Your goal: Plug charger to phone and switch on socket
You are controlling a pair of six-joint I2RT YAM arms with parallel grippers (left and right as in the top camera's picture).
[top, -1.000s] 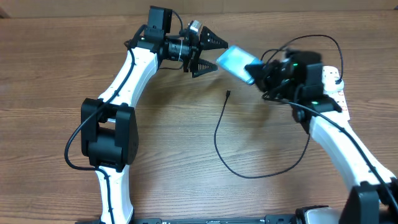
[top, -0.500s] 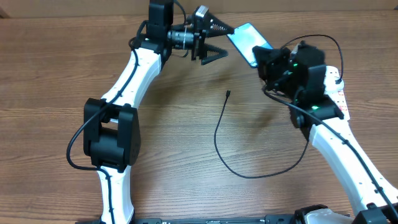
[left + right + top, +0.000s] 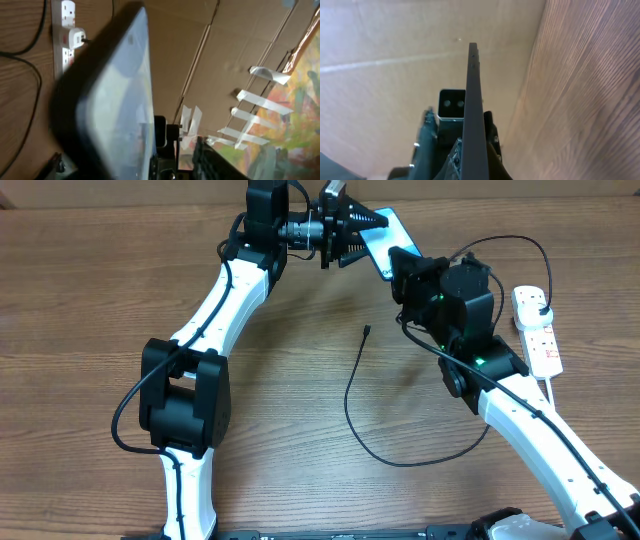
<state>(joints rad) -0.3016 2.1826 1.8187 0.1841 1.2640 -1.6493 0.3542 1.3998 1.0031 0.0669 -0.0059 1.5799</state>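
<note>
At the table's (image 3: 80, 300) far edge, the right gripper (image 3: 398, 264) is clamping the phone (image 3: 384, 240), jaws tight on one end. The left gripper (image 3: 372, 232) is straddling the other end; whether it is gripping, cannot tell. The charger (image 3: 350, 395) is lying well apart.

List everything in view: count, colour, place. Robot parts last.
phone: one, light blue screen, dark edges, held above the table's far edge between both grippers
charger: one, black cable, looped on the table centre, tip lying free
socket: one, white with red markings, table's right side
table: one, brown wood
cardboard wall: one, tan, behind the table
left gripper: one, black fingers at the phone's end, grip unclear
right gripper: one, black, shut on the phone
</note>
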